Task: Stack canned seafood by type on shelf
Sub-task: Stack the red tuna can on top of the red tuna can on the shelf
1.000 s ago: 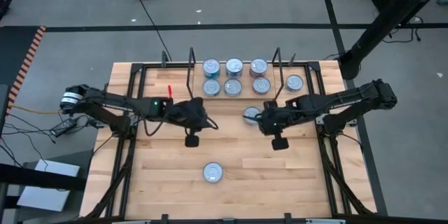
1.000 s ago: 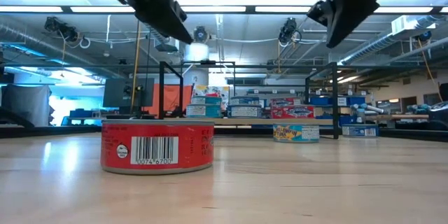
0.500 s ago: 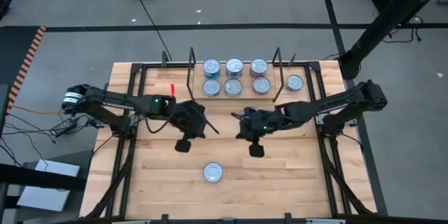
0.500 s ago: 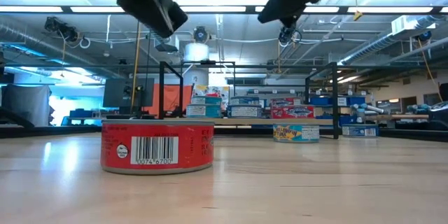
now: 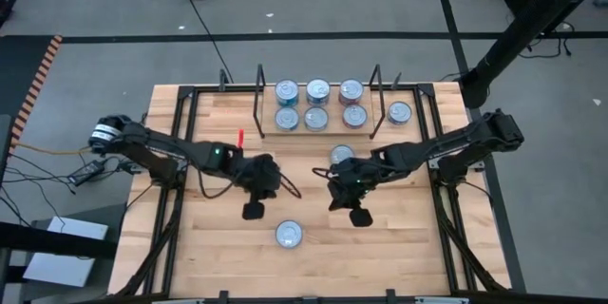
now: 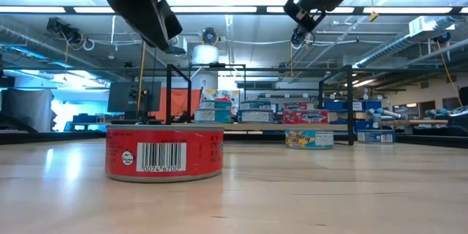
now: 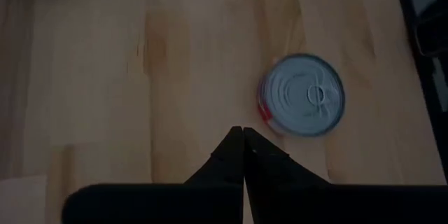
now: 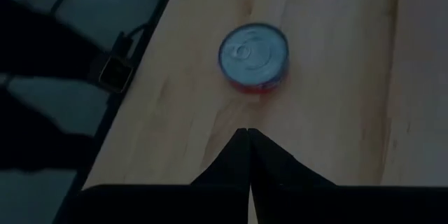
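A: Where does the loose red tin [image 5: 289,235] lie from us?

B: Alone near the front edge of the bench [image 5: 399,247], about midway along it, flat on its base with the silver lid up. Being round, it has no long axis to line up with, so any approach angle suits.

A: And the two arms?

B: Both hang above the middle of the bench, one on each side of that tin. Our left gripper [image 5: 253,210] is just behind it and toward the left edge; our right gripper [image 5: 360,217] is behind it too, but farther off toward the right edge. We judge the left arm nearer.

A: Fingers?

B: Both pairs are pressed together, tip to tip, holding nothing. In each wrist view the tin sits just ahead of the closed tips, slightly off their line.

A: So what does the coming move turn on?

B: The fingers must part first, then drop forward over the tin. The shelf [image 5: 316,131] with its six tins waits at the back edge; another tin [image 5: 341,155] sits just in front of it, and one more [image 5: 400,111] beside it.
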`<state>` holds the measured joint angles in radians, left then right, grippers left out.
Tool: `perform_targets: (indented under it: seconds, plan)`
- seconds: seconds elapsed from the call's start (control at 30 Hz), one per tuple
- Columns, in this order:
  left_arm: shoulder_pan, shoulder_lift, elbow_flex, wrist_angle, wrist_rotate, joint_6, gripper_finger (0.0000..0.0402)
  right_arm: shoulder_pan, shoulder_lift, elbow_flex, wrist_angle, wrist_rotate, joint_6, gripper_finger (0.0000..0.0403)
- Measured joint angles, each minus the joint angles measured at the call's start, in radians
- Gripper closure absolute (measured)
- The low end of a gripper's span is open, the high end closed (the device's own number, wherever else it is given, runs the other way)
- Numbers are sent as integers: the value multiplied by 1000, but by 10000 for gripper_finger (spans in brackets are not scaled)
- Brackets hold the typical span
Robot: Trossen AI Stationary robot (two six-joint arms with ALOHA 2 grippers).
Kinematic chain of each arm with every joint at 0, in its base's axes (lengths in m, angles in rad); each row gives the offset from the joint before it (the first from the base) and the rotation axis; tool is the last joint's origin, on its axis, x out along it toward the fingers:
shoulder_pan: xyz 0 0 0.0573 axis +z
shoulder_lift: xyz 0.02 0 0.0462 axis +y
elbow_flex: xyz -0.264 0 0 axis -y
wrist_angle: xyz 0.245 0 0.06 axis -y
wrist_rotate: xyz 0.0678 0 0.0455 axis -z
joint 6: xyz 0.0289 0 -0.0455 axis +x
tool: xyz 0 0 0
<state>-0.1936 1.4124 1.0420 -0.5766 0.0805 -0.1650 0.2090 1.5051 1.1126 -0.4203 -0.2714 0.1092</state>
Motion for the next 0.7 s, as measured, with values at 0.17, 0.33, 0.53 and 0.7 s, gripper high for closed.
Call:
perform_targets:
  seconds: [0.17,0.33,0.53,0.7]
  plan:
    - [-79,48,-1,130,-75,-180,399,58,0,0,62,89,55,394]
    - [-143,53,-1,238,-240,-291,400,126,0,0,96,170,113,394]
    - [-196,59,-1,253,-346,-283,400,194,0,0,123,357,251,394]
    - [-249,60,-51,378,-400,-259,401,242,14,0,228,495,342,394]
